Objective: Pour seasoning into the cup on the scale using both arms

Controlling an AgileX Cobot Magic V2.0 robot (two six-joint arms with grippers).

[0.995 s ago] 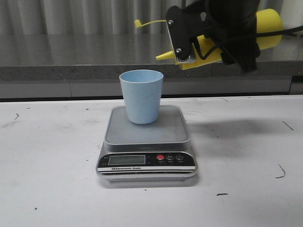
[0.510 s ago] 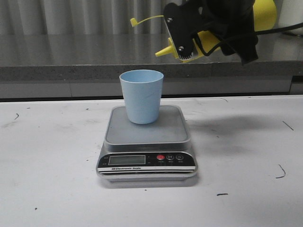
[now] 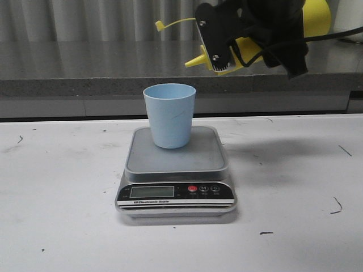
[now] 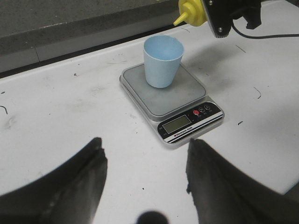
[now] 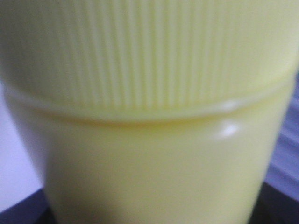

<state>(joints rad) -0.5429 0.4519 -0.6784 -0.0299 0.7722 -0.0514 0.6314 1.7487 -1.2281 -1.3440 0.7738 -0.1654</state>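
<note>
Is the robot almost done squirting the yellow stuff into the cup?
Yes, almost. Done: the cup stands on the scale, and the right gripper has the bottle lifted and tipped on its side. In hand: its nozzle points toward the cup and sits above the rim, near its right side. Left: tip the bottle back and set it down. The left gripper is open and empty.

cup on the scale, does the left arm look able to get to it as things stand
Probably yes. The left claw is open and faces the cup across bare table, with nothing between. The right claw holds the seasoning bottle tilted above and behind the cup, off to one side, so the approach looks free.
</note>
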